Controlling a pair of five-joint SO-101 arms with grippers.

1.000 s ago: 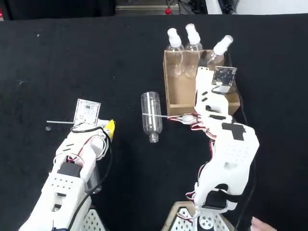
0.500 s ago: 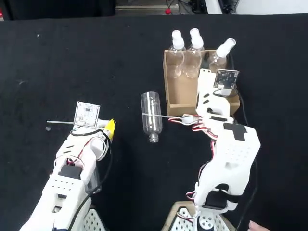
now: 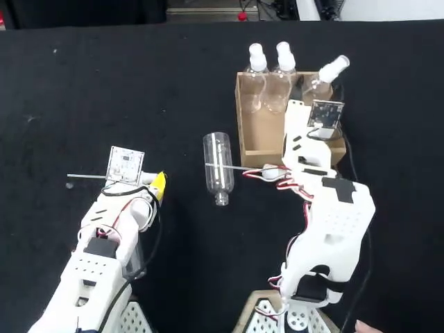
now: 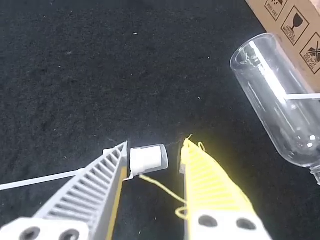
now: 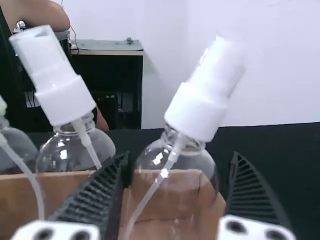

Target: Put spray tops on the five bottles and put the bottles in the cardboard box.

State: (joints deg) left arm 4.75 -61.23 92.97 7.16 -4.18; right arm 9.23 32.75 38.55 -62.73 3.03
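A: Leaning further now?
B: Yes. The right gripper (image 5: 178,158), jaws apart, straddles the capped bottle (image 5: 192,155), which tips more outward at the cardboard box's (image 3: 241,118) far corner.
A: Handling?
B: Probably empty plastic: light, slick, tippy. I'd grip it mid-body. The left gripper (image 4: 156,145) stands parted around a spray top (image 4: 147,159) on the table.

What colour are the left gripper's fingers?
One finger yellow, the other grey; best in left wrist view.

Left arm (image 3: 97,257), right arm (image 3: 336,222) — white printed shells, black servos, red/black wire loops. Left gripper (image 4: 152,147): yellow and grey ribbed fingers (image 4: 212,190); right gripper (image 5: 175,167) — black.
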